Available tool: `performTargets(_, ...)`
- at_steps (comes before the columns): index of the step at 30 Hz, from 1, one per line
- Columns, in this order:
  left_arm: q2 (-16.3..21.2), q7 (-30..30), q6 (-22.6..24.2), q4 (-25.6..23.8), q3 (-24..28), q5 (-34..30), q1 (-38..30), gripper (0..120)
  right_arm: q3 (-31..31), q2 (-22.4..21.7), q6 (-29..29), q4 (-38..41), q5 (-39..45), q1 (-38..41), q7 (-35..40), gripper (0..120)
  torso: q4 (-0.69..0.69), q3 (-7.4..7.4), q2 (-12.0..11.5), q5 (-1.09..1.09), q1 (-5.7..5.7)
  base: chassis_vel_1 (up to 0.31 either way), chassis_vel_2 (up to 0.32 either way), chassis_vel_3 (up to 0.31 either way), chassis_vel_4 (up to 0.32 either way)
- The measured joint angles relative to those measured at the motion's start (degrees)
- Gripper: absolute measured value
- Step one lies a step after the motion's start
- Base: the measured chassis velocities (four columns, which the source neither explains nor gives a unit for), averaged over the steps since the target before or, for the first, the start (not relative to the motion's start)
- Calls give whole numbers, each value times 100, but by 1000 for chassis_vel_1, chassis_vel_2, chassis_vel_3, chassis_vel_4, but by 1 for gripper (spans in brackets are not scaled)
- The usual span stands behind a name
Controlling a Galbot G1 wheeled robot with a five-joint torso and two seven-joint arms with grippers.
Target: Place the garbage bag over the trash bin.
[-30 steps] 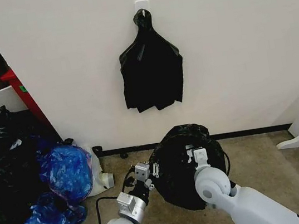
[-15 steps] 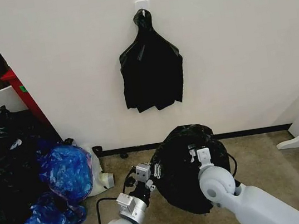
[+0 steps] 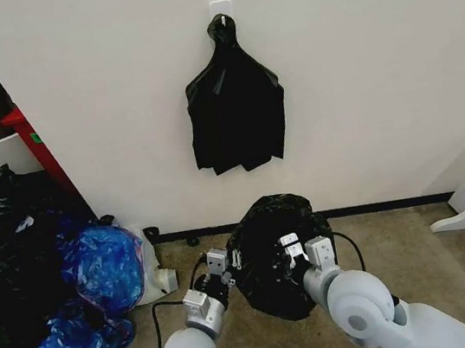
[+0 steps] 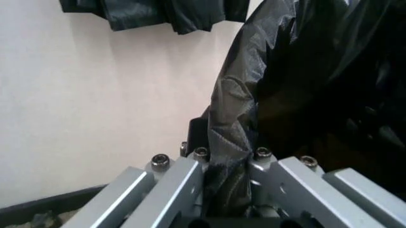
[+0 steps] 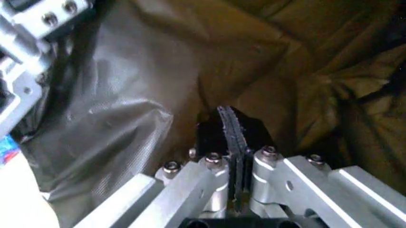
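Both arms up front w/ the garbage bag (image 3: 273,255) between: left gripper (image 3: 226,265) clamped on film, right gripper (image 3: 289,253) shut and empty inside the bag. Bag-spreading step, I'd say; next needs the mouth pulled apart over the bin.

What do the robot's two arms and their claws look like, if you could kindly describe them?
Both arms have glossy white rounded shells ending in grey joint discs. The left claw and right claw are boxy silver metal with small screws and black finger pads. Black cables loop beside each wrist.
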Motion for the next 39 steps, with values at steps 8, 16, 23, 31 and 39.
performTargets(8, 21, -8, -1, -125, -22, -98, -35, 2, -85, 41, -120, -182, 46, -14, 72, 0, 1, 1, 0, 1, 0, 0, 0, 0, 0)
performTargets(16, -29, -21, 6, -99, -67, -157, -85, 2, 80, -180, -124, 69, 97, 3, 11, 0, 0, 1, 0, 0, 0, 0, 0, 0, 0)
performTargets(23, -100, -21, 20, -51, -6, -60, -80, 2, 55, -263, 16, -74, -15, 221, 112, 0, 0, 1, 0, 0, 0, 0, 0, 0, 0)
performTargets(31, -144, 85, 2, -118, -4, 65, -32, 2, -185, 407, 353, -927, -345, 375, 711, 0, 0, 1, 0, 1, 0, 0, 0, 0, 0)
performTargets(39, -108, 411, -189, -260, -124, 562, 290, 2, -172, 821, 408, -1712, -373, 704, 1089, 0, 2, 1, 0, 0, 0, 0, 0, 0, 0)
